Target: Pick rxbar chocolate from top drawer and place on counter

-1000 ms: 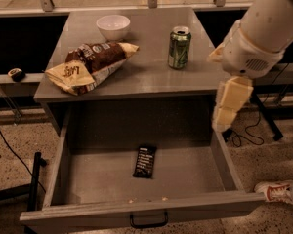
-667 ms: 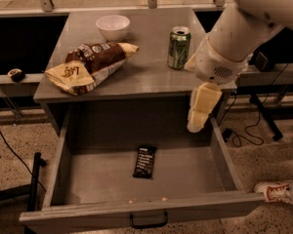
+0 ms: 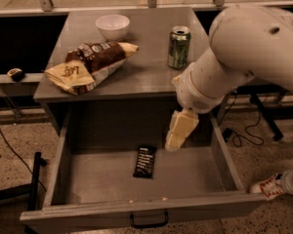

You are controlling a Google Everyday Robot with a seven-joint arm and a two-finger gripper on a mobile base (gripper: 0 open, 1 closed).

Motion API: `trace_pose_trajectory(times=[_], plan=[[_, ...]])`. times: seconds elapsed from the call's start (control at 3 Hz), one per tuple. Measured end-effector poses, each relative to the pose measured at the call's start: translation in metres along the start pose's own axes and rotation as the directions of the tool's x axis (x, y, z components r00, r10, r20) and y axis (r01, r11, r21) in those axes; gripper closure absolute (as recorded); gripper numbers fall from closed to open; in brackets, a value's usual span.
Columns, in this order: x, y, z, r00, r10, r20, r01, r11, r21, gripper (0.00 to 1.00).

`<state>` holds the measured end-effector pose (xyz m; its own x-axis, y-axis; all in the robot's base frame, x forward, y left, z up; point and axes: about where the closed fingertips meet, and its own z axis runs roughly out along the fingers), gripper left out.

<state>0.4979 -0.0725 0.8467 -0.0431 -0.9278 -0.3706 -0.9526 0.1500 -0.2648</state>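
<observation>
From my station I see the gripper (image 3: 175, 138) hanging inside the open top drawer (image 3: 102, 182), near the back wall and right of centre, pointing down and a little left. I cannot tell whether it is apart or together. The rxbar chocolate (image 3: 145, 161) lies flat on the drawer floor, just left of and in front of the gripper tip, close to it but not touching. Its black wrapper carries white lines of text that I cannot read. The drawer front has a small black handle (image 3: 149, 222) at its centre. On the grey surface (image 3: 146, 74) above, a brown-and-yellow chip bag (image 3: 88, 65) lies on its side at the left; the dark script on its yellow end is not legible to me. A white bowl (image 3: 112, 26) stands behind it, and a green can (image 3: 178, 47) stands upright at the right, its label unreadable. The floor is speckled, with dark cables (image 3: 239, 135) trailing to the right and a white shoe (image 3: 271, 186) beside the drawer's right front corner.
</observation>
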Motion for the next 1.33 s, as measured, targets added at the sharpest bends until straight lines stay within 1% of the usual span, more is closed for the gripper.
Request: trace_pose_trajectory(times=[0.33, 0.67, 1.0, 1.33], plan=[[-0.001, -0.004, 0.004, 1.0, 0.0, 0.011, 0.0, 0.9997, 0.023, 0.0], [0.004, -0.002, 0.027, 0.998, 0.027, 0.057, -0.027, 0.9996, 0.008, 0.0], [-0.005, -0.013, 0.055, 0.992, -0.007, 0.129, 0.004, 0.9997, 0.023, 0.0], [-0.005, -0.014, 0.057, 0.991, -0.013, 0.132, 0.009, 0.9996, 0.026, 0.0]])
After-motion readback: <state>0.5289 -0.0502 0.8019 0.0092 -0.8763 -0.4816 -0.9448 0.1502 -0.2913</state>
